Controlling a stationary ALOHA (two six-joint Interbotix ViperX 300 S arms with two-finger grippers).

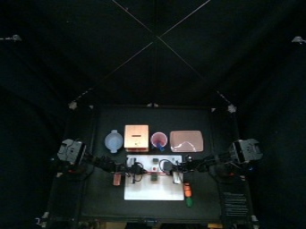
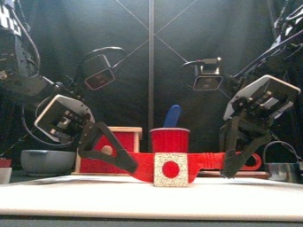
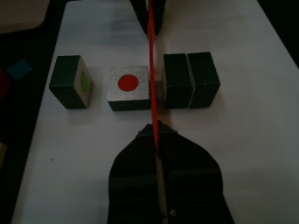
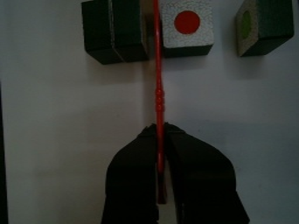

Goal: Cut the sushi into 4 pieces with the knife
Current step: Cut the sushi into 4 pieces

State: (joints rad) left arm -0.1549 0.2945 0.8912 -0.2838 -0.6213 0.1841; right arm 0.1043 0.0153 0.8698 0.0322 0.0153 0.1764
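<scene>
Right now both of my grippers pinch one red knife. My left gripper is clamped tight on one end. My right gripper is clamped tight on the other end. The knife stretches flat between them, low over the white cutting board.

The sushi roll lies on that board, on both sides of the knife. I count four pieces of it. A lone block sits a little apart from the rest. A dotted block lies next, with its white end up, and that end has one round red dot on it. A pair of blocks, dark green, is pressed together side by side. The knife's thin blade runs along the gap between the dotted block and the pair. I cannot tell if the blade touches them.

At the back of the table I count four things in a row: one blue-grey bowl, one wooden box, one red cup and one pink tray. One blue knife stands in the cup.
</scene>
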